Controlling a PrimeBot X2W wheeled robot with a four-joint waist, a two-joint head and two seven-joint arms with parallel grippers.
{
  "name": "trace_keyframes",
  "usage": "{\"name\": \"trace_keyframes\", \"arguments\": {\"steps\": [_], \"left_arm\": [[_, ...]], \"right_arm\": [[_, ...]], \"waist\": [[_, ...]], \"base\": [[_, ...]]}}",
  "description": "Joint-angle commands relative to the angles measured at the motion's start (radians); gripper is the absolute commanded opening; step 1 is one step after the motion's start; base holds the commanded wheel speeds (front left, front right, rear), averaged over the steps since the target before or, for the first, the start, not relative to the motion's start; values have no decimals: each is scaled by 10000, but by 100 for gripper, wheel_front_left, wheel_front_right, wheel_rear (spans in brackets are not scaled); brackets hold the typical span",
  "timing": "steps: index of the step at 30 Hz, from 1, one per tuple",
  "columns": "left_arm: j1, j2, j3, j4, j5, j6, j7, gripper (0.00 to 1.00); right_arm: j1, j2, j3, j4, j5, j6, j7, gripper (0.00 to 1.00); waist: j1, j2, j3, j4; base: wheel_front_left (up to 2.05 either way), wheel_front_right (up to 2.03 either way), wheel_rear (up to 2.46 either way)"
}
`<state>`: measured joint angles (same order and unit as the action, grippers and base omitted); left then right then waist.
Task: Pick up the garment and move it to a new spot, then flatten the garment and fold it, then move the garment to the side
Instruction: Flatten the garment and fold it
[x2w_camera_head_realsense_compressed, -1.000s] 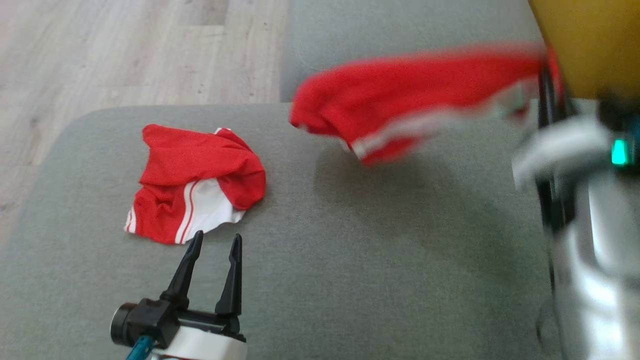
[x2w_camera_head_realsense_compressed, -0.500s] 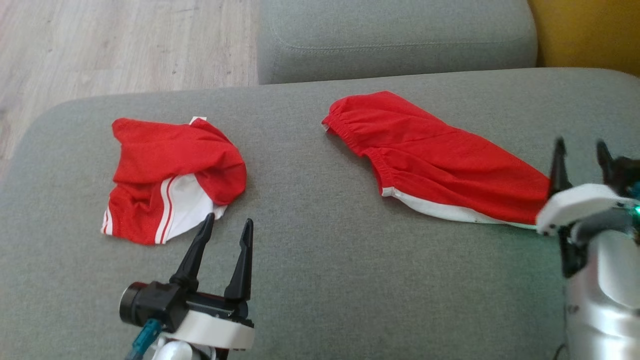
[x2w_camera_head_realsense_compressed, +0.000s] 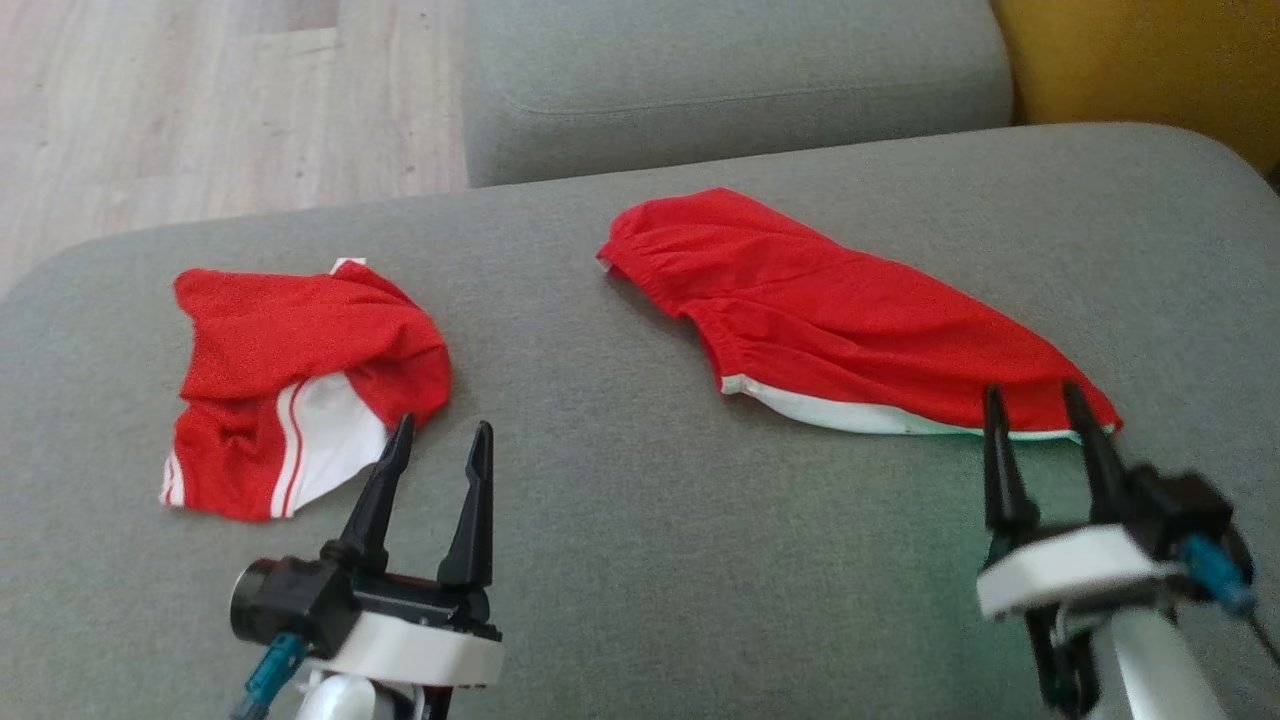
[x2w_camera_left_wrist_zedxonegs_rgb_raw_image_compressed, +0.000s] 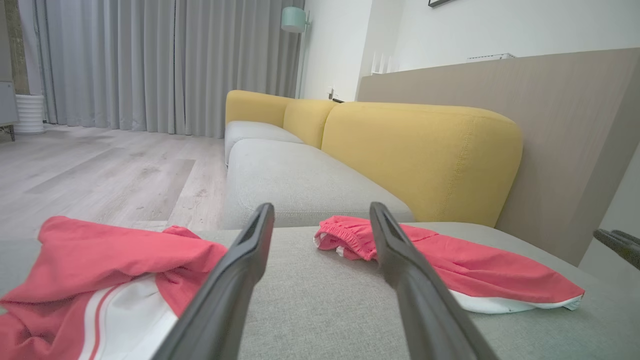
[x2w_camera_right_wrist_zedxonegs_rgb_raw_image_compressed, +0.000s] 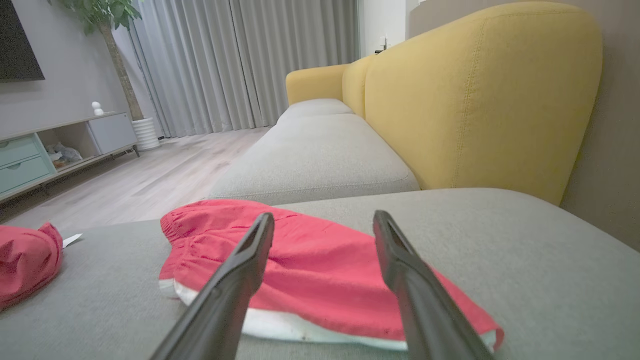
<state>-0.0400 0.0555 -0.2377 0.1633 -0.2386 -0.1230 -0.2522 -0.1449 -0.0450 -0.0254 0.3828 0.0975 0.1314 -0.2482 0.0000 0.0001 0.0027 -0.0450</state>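
Observation:
A long red garment (x2w_camera_head_realsense_compressed: 850, 320) with a white lower edge lies stretched out on the grey sofa cushion, right of centre; it also appears in the left wrist view (x2w_camera_left_wrist_zedxonegs_rgb_raw_image_compressed: 475, 270) and the right wrist view (x2w_camera_right_wrist_zedxonegs_rgb_raw_image_compressed: 320, 265). My right gripper (x2w_camera_head_realsense_compressed: 1032, 392) is open just in front of its near right end, holding nothing, and the right wrist view shows its fingers spread over the cloth (x2w_camera_right_wrist_zedxonegs_rgb_raw_image_compressed: 324, 216). A second, crumpled red and white garment (x2w_camera_head_realsense_compressed: 290, 385) lies at the left. My left gripper (x2w_camera_head_realsense_compressed: 444, 425) stands open beside its right edge, apart from it (x2w_camera_left_wrist_zedxonegs_rgb_raw_image_compressed: 322, 207).
The grey seat cushion (x2w_camera_head_realsense_compressed: 640, 580) has bare fabric between the two garments. A second grey cushion (x2w_camera_head_realsense_compressed: 730, 80) adjoins at the back, the yellow backrest (x2w_camera_head_realsense_compressed: 1150, 60) at the far right, and wood floor (x2w_camera_head_realsense_compressed: 200, 100) beyond the cushion's left edge.
My right gripper opened and let go of the long garment, which now lies on the cushion. The right arm pulled back toward the near edge. The head camera also shifted.

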Motion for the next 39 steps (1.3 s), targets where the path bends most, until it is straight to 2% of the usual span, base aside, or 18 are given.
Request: {"name": "trace_keyframes", "arguments": {"steps": [1, 5, 10, 13, 19, 26, 34, 39], "left_arm": [[-566, -37, 365, -335, -101, 40, -95, 100], [-665, -45, 214, -209, -108, 41, -95, 100], [-1102, -48, 4, 119, -95, 10, -95, 100], [-1659, -44, -500, 617, 95, -22, -27, 100], [-3176, -47, -1813, 1887, 285, -61, 1070, 100], [-4599, -50, -2600, 3432, -50, -72, 1780, 100], [-5398, 46, -3444, 4359, -704, -75, 1649, 100], [-5821, 219, -3414, 4966, -810, -39, 1505, 100]], "right_arm": [[-39, -53, 379, -643, 119, -7, -129, 100], [609, -53, 557, -1206, 446, -7, -132, 100], [521, -53, 500, -1637, 395, -7, -133, 100], [406, -53, 436, -1814, 412, -7, -134, 100], [218, -53, 490, -2040, 557, -7, -134, 100], [-72, -53, 716, -2177, 720, -7, -135, 100], [-221, -53, 822, -2185, 859, -7, -135, 100], [-321, -53, 1003, -2271, 993, -7, -135, 100]], "waist": [[0, -1, 91, -153], [0, -1, 288, -386], [0, -1, 616, -706], [0, -1, 870, -881], [0, -1, 1557, -1279], [0, -1, 2229, -1852], [0, -1, 2586, -2370], [0, -1, 2791, -2694]], "base": [[0, 0, 0], [0, 0, 0], [0, 0, 0], [0, 0, 0], [0, 0, 0], [0, 0, 0], [0, 0, 0], [0, 0, 0]]}}
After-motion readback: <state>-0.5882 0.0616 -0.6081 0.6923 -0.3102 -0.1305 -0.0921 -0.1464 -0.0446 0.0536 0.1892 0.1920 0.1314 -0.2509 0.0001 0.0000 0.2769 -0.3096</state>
